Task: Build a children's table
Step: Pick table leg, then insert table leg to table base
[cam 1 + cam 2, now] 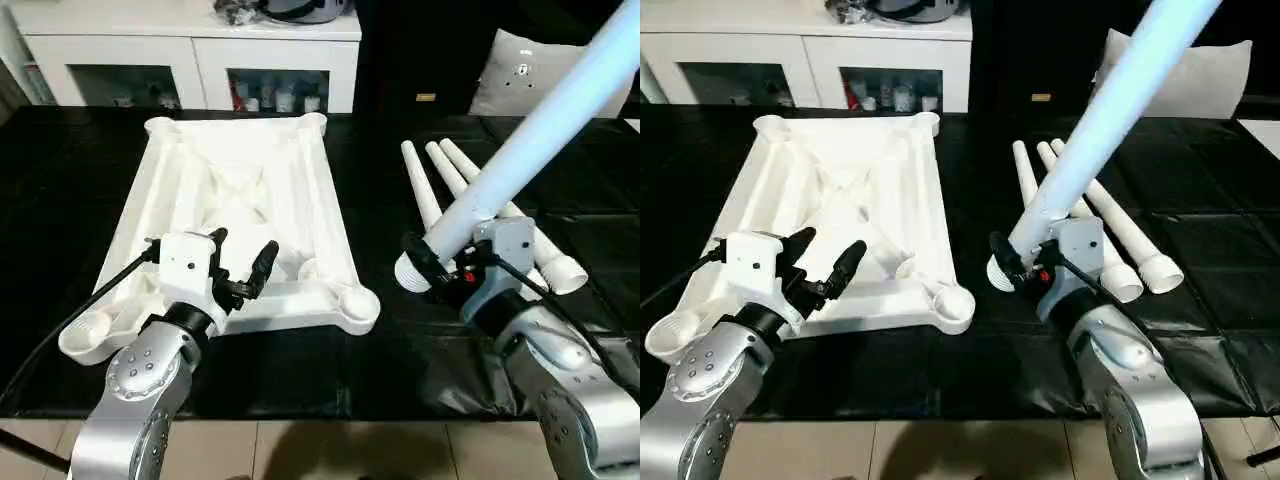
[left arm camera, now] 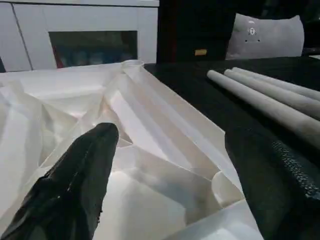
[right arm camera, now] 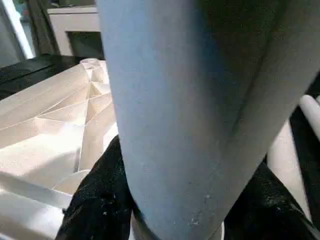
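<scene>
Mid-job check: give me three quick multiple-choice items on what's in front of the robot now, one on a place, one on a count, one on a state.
1. Where is the tabletop relative to the loose legs?
A. on the robot's left of them
B. on the robot's right of them
C. stacked on them

2. How many legs lie on the black surface?
A. one
B. three
C. five

3. What is the right gripper doing?
A. hanging open
B. holding a leg
C. pressing the tabletop

Answers: 1 A, it lies ribbed side up by the left gripper. 2 B, three lie side by side. 3 B, its jaws clamp the raised leg.
</scene>
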Robot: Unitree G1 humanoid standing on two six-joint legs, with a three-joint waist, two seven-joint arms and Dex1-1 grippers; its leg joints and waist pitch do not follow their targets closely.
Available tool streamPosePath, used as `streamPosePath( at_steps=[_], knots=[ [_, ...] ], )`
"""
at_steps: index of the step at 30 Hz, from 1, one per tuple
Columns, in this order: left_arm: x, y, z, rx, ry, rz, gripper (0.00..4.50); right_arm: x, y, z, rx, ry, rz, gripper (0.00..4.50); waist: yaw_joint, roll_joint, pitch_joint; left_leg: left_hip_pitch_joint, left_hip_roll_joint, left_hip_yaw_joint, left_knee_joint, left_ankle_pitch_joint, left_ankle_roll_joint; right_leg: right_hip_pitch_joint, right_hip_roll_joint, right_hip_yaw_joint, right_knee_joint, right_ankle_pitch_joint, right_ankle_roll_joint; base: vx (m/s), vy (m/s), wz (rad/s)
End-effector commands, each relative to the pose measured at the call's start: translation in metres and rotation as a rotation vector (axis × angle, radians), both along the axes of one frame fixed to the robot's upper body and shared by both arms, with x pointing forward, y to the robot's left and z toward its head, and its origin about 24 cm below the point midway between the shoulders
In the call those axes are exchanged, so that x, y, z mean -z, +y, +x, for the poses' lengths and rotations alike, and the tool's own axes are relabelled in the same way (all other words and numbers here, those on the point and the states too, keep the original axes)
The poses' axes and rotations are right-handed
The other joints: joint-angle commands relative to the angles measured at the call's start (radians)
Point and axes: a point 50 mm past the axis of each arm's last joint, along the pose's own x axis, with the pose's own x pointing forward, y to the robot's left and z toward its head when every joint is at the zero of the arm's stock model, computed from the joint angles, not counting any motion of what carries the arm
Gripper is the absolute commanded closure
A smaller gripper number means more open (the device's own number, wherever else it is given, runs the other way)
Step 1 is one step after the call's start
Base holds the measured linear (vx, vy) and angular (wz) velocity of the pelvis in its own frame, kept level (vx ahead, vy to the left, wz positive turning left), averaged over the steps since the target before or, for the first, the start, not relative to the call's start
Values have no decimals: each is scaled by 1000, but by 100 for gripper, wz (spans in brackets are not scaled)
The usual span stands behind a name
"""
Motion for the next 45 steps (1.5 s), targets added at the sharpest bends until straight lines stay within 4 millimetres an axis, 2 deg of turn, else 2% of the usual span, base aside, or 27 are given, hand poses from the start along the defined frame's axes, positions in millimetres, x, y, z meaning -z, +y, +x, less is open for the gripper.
streamPosePath(
  at_steps=[1,4,6,8,9,10,11,12,13,14,18,20,21,22,23,24,25,26,28,29,31,34,37,40,43,44,45],
  knots=[
    [-4,2,-3,12,-11,12,64,-5,-1,2,-13,-28,-1,260,13,-4,-64,-19,51,-15,-64,-24,71,40,-83,61,-38,-63,-182,0,0,0],
    [-5,0,-2,46,-13,8,64,-6,-5,3,-14,-31,-7,260,27,-5,-78,-30,42,-15,-35,206,105,31,-74,63,4,279,-213,0,0,0],
    [-4,-6,-1,110,0,18,64,-7,-8,3,-18,-33,-3,260,32,-5,-75,-34,39,-12,-35,181,111,26,-74,62,5,282,-226,0,0,0],
    [-3,-10,-3,176,10,33,64,-6,-9,1,-22,-22,4,260,40,5,-52,-30,50,-10,-54,-46,78,14,-78,57,-25,-27,-218,-29,-7,0],
    [-2,-10,-3,190,20,30,64,-5,-9,0,-22,-20,5,260,41,12,-45,-27,51,-10,-58,-97,63,10,-78,57,-33,-99,-207,-67,-10,-3],
    [0,-12,-5,217,41,26,64,-5,-10,-1,-21,-19,9,260,39,16,-37,-25,50,-12,-65,-192,33,7,-79,56,-45,-246,-178,-67,-10,-3],
    [0,-14,-4,268,54,32,64,-5,-11,-1,-22,-18,12,260,38,11,-33,-22,49,-10,-67,-232,22,3,-79,56,-54,-318,-157,-80,-5,-3],
    [-1,-16,-4,306,64,36,64,-6,-11,-2,-25,-18,12,260,38,16,-22,-6,43,-14,-70,-332,-7,-10,-80,56,-76,-490,-102,-59,-3,0],
    [0,-17,-3,351,81,39,64,-6,-11,-4,-36,-10,18,260,37,38,-13,-5,42,-19,-74,-362,-17,-13,-81,56,-76,-527,-89,-59,-3,0],
    [1,-18,-3,371,92,39,64,-5,-12,-6,-43,-4,22,260,34,33,-12,-2,36,-21,-73,-379,-20,-12,-79,51,-85,-583,-55,0,0,0],
    [9,-23,1,534,147,141,64,-7,-13,-8,-50,-18,31,260,30,38,-14,-12,30,-20,-74,-296,7,-13,-79,56,-90,-577,-32,-29,6,-1],
    [12,-24,7,616,172,195,64,-7,-15,-6,-42,-11,39,260,25,29,-23,-19,34,-22,-76,-267,9,-5,-81,53,-83,-550,-42,0,0,0],
    [13,-24,11,643,179,215,64,-5,-14,-5,-60,9,45,260,26,33,-22,-19,32,-22,-76,-261,10,-7,-81,54,-83,-548,-44,0,0,0],
    [13,-23,15,659,186,223,64,-4,-13,-4,-72,15,52,260,28,22,-29,-22,32,-21,-74,-226,18,-2,-82,55,-78,-523,-52,0,0,0],
    [13,-23,16,662,187,225,64,-4,-12,-4,-75,15,54,260,30,28,-30,-19,32,-20,-74,-225,17,-5,-82,55,-76,-516,-59,0,0,0],
    [14,-23,20,674,201,231,64,-2,-12,-2,-83,27,64,260,29,16,-35,-19,34,-17,-73,-219,20,-4,-83,55,-78,-500,-67,0,0,0],
    [15,-22,24,690,229,233,36,0,-12,1,-95,36,68,260,33,18,-37,-25,35,-18,-75,-196,23,0,-86,55,-69,-452,-90,0,0,0],
    [17,-21,28,715,260,251,30,2,-11,4,-111,39,58,260,30,-4,-43,-27,39,-15,-74,-170,27,4,-84,56,-65,-396,-106,0,0,0],
    [20,-21,34,781,307,283,24,5,-9,10,-143,41,45,260,40,1,-53,-21,38,-13,-69,-106,38,1,-85,57,-47,-294,-145,0,0,0],
    [21,-21,35,794,308,290,12,6,-8,12,-150,41,43,260,41,7,-60,-25,38,-13,-65,-73,38,9,-87,58,-39,-234,-161,61,-11,4],
    [22,-21,43,834,319,311,12,8,-6,15,-184,50,27,260,47,2,-75,-29,41,-12,-56,29,58,17,-84,55,-16,-23,-203,58,-10,0],
    [27,-22,50,878,347,343,0,10,-6,19,-197,53,13,260,62,1,-81,-33,36,-6,-46,99,104,13,-83,54,-4,120,-244,0,0,0],
    [32,-25,60,891,339,350,0,12,-4,21,-207,50,-9,260,74,7,-80,-31,42,-4,-48,30,83,17,-89,55,-14,36,-247,0,0,0],
    [34,-28,61,932,346,328,36,11,-4,20,-223,47,-14,260,85,1,-78,-30,48,-5,-55,-26,49,19,-95,56,-18,-54,-231,0,0,0],
    [35,-31,62,964,328,333,54,11,-6,19,-235,46,-26,260,86,0,-75,-30,48,-5,-57,-52,32,19,-95,57,-27,-120,-206,0,0,0],
    [36,-31,63,964,323,333,78,11,-7,19,-236,44,-28,260,87,9,-75,-30,48,-5,-57,-55,29,17,-95,57,-28,-135,-203,0,0,0],
    [38,-32,65,964,317,345,78,10,-7,18,-239,40,-29,260,86,3,-75,-31,48,-4,-58,-62,27,18,-94,56,-32,-154,-195,0,0,0]
  ],
)
